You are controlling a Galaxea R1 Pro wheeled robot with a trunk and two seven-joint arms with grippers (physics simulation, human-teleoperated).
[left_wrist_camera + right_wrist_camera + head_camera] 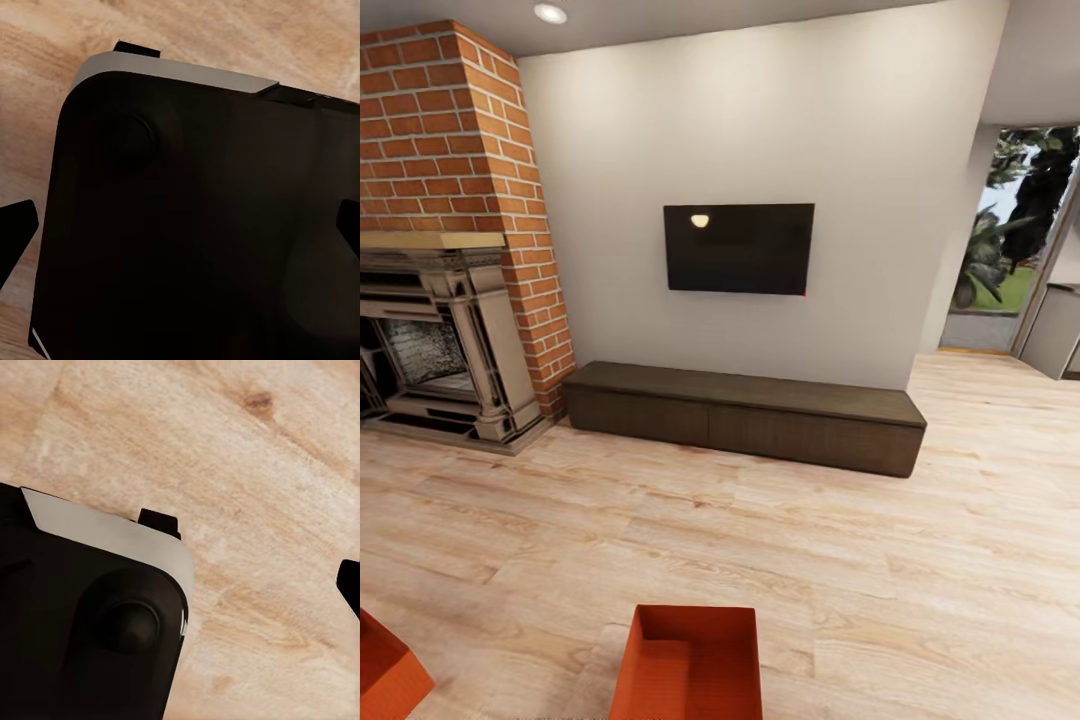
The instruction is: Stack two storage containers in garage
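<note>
Two orange-red storage containers rest on the light wood-plank floor of the living room, low in the head view. One storage container [690, 665] lies near the middle, open top up and empty. Of the other storage container [385, 670] I see just a corner at the lower left edge. In the left wrist view my left gripper [180, 232] hangs open, its dark fingertips [16, 232] spread wide over my own black base. In the right wrist view my right gripper [180, 592] points down at the planks; one fingertip [350, 585] shows at the frame edge.
Ahead stands a long dark low cabinet [750, 415] under a wall TV [738, 248]. A red brick fireplace [440, 330] fills the left. An opening with glass doors [1010, 230] lies at the far right. Wood floor [840, 560] stretches between me and the cabinet.
</note>
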